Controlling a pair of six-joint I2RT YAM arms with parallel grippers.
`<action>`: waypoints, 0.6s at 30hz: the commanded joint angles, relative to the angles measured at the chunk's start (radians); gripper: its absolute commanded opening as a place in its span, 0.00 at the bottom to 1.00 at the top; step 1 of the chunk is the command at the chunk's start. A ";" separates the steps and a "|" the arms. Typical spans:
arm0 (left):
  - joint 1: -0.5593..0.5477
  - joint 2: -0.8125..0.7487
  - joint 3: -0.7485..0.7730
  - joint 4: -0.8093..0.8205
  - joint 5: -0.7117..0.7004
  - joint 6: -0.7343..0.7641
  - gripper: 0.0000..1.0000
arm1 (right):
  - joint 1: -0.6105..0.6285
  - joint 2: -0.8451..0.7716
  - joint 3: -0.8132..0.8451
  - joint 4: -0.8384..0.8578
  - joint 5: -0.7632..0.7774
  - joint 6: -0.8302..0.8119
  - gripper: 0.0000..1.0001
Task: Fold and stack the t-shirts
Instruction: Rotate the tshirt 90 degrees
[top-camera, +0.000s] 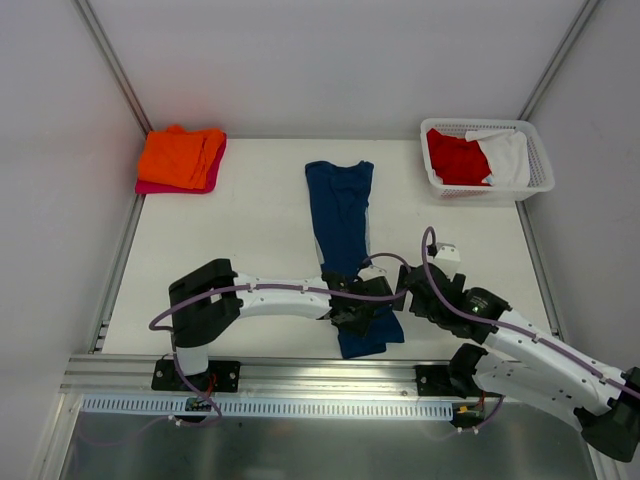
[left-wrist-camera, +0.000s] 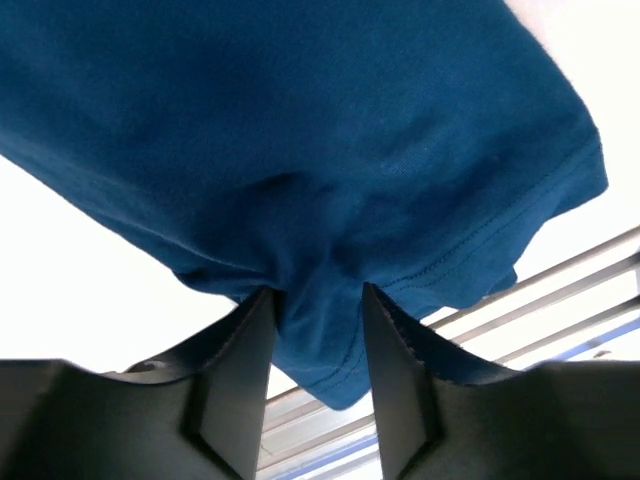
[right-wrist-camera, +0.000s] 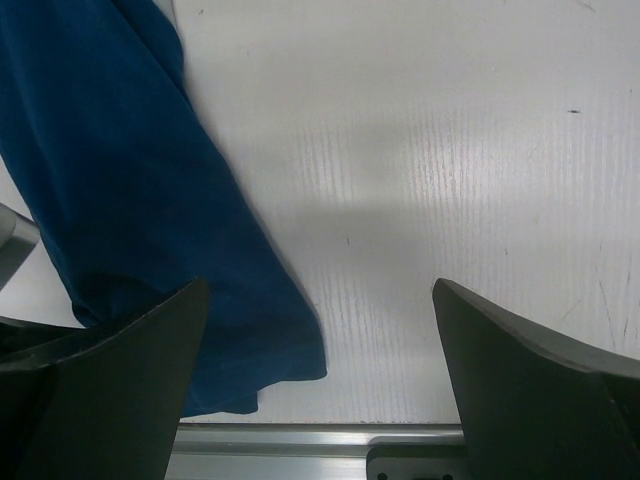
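A navy blue t-shirt (top-camera: 340, 215) lies lengthways down the middle of the table, its near end by the front edge. My left gripper (top-camera: 360, 316) reaches across from the left onto that near end. In the left wrist view a bunched fold of the navy cloth (left-wrist-camera: 300, 130) fills the gap of the gripper (left-wrist-camera: 318, 300), touching both fingers. My right gripper (top-camera: 398, 298) stands wide open just right of the shirt's hem (right-wrist-camera: 110, 180). Only bare table lies across most of its gap (right-wrist-camera: 320, 330), and the left finger overlaps the cloth's edge.
An orange t-shirt (top-camera: 180, 155) sits folded on a magenta-pink one (top-camera: 165, 187) at the back left. A white lattice basket (top-camera: 540, 165) at the back right holds a red t-shirt (top-camera: 458, 158) and a white t-shirt (top-camera: 508, 158). The metal front rail (right-wrist-camera: 300, 440) runs close below the grippers.
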 joint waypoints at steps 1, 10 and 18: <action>-0.008 0.013 0.035 -0.022 -0.024 0.001 0.35 | -0.004 -0.025 -0.010 -0.014 0.009 -0.002 1.00; -0.013 0.026 0.037 -0.028 -0.037 -0.011 0.00 | -0.005 -0.031 -0.018 -0.018 0.009 0.006 0.99; -0.025 -0.016 0.035 -0.051 -0.069 -0.013 0.00 | -0.004 -0.019 -0.024 -0.017 0.006 0.009 1.00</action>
